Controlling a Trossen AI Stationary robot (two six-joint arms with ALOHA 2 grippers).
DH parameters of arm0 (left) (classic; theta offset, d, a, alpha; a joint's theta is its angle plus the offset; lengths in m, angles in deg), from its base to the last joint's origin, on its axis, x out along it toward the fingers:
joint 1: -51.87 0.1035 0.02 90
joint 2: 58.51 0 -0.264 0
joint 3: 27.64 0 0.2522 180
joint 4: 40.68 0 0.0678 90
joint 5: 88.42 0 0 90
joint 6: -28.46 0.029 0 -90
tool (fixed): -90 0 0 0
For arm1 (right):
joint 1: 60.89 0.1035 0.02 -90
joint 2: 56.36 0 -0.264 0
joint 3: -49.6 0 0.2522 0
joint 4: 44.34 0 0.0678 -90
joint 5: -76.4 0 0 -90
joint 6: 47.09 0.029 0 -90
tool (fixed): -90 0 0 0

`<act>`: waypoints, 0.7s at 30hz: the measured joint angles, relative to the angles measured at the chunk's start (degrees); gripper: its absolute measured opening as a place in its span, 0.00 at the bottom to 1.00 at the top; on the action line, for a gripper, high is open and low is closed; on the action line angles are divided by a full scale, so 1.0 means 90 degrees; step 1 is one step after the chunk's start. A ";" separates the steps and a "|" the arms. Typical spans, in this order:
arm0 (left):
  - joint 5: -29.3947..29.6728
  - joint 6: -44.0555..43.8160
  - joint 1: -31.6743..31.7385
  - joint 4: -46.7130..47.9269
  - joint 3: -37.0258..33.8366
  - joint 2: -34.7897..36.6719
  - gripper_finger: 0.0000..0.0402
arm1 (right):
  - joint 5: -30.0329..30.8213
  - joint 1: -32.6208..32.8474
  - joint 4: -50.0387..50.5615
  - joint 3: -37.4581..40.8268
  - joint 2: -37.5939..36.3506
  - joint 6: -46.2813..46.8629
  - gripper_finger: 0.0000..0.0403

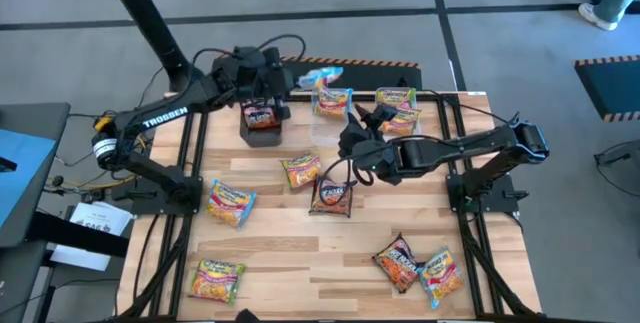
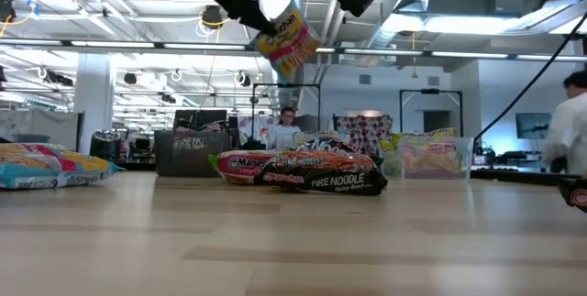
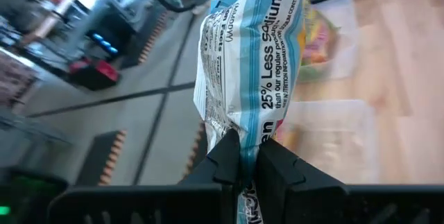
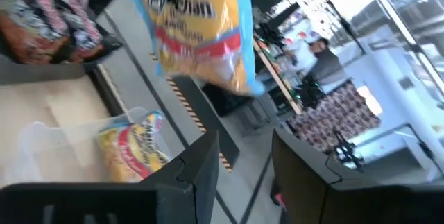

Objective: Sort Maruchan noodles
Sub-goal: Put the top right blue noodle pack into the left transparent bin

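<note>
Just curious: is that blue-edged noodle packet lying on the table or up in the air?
In the air. The left gripper is shut on the blue-edged packet, which hangs above the table.

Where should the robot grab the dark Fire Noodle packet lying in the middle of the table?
Probably from straight above, pinching across the dark packet at its puffy middle. It lies flat on the table, so no edge sticks up, and bare wood surrounds most of it.
</note>
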 joint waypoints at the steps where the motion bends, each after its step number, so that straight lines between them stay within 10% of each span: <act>1: -0.0001 0.0157 0.0060 -0.0011 0.0048 0.0004 0.04 | 0.0044 -0.0035 0.0000 0.0000 0.0000 0.0000 0.39; 21: -0.0379 0.1564 0.0390 0.0023 0.0924 0.0009 0.04 | 0.0127 -0.0559 0.0010 0.0007 -0.0024 0.0318 0.39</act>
